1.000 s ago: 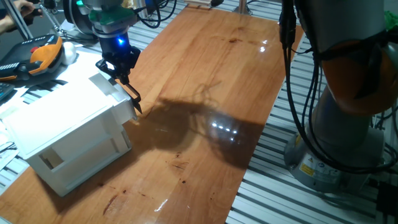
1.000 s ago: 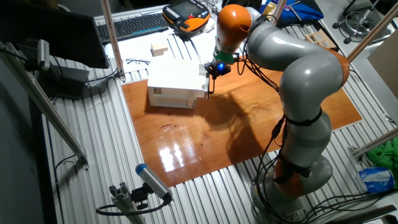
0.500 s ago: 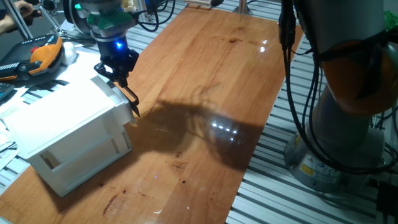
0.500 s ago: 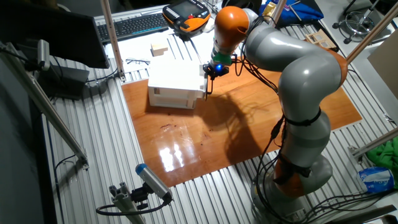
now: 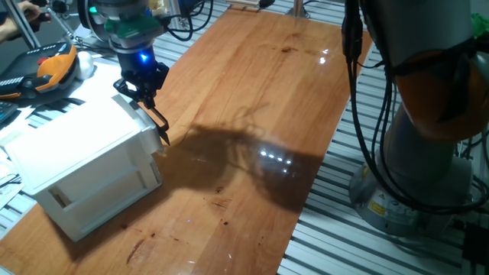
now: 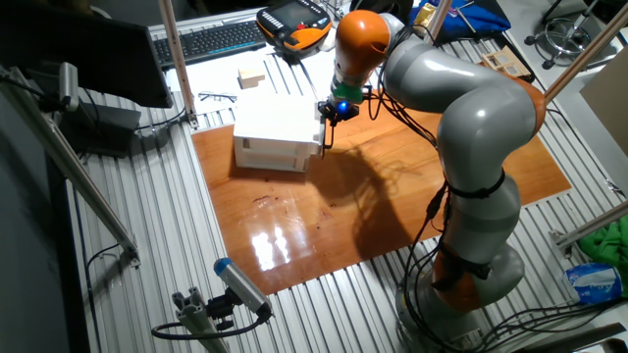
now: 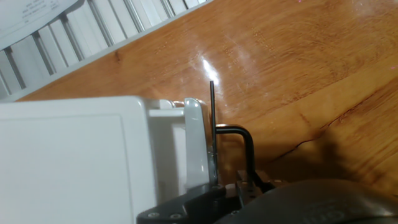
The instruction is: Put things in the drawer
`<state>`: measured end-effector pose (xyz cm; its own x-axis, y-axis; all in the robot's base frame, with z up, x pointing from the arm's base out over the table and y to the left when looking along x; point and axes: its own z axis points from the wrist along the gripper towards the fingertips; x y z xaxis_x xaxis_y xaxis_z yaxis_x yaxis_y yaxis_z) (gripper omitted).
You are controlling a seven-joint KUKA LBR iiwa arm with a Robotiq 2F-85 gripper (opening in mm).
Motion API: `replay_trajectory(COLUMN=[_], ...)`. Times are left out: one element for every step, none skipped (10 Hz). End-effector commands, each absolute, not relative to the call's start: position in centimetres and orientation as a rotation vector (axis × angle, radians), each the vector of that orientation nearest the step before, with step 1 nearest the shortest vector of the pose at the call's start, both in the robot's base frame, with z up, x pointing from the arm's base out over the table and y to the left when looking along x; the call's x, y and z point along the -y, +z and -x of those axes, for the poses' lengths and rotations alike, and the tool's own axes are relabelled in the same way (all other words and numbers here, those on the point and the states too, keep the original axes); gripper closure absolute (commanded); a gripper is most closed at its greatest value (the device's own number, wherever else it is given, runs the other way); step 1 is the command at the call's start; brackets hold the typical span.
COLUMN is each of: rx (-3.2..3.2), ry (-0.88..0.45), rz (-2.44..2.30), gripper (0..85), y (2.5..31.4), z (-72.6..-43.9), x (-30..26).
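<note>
The white cabinet [image 5: 76,153] stands at the left end of the wooden table [image 5: 267,92]. Its drawer [image 7: 194,137] sticks out a little, leaving a narrow gap to the cabinet body. My gripper [image 5: 158,128] points down at the drawer front. In the hand view one thin finger [image 7: 212,118] stands between the drawer front and the other finger, a bent black bar. The jaws are nearly shut. A small beige cube [image 6: 251,78] lies on the metal bench behind the cabinet [image 6: 275,123], apart from the gripper [image 6: 325,137].
An orange and black teach pendant [image 5: 50,69] and papers lie beside the cabinet. A keyboard [image 6: 211,39] and glasses [image 6: 218,96] sit on the bench. The arm's base [image 5: 428,153] and cables stand at the table's right edge.
The gripper has shifted slightly left, closer against the drawer front. The cabinet and the cube have not moved.
</note>
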<state>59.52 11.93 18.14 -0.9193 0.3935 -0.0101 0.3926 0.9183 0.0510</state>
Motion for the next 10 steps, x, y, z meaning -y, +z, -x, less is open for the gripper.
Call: replay_trajectory(rx=[-3.057, -3.056, -3.055, -3.054, -3.053, -3.052, -3.051, -3.05, -3.05, -3.049], ry=[0.073, 0.07, 0.068, 0.068, 0.066, 0.063, 0.059, 0.057, 0.057, 0.054], rz=[-0.627, -0.63, -0.632, -0.637, -0.641, -0.644, -0.646, -0.65, -0.65, -0.655], gripper=[85.0, 85.0, 85.0, 85.0, 85.0, 85.0, 85.0, 85.0, 85.0, 85.0], y=[18.2, 18.2, 18.2, 18.1, 18.0, 18.0, 18.0, 18.0, 18.0, 18.0], z=[-59.6, -59.6, -59.6, -59.6, -59.7, -59.7, -59.7, -59.7, -59.8, -59.8], x=[-12.1, -12.2, -12.3, -12.4, -12.6, -12.8, -12.9, -13.0, -13.0, -13.2])
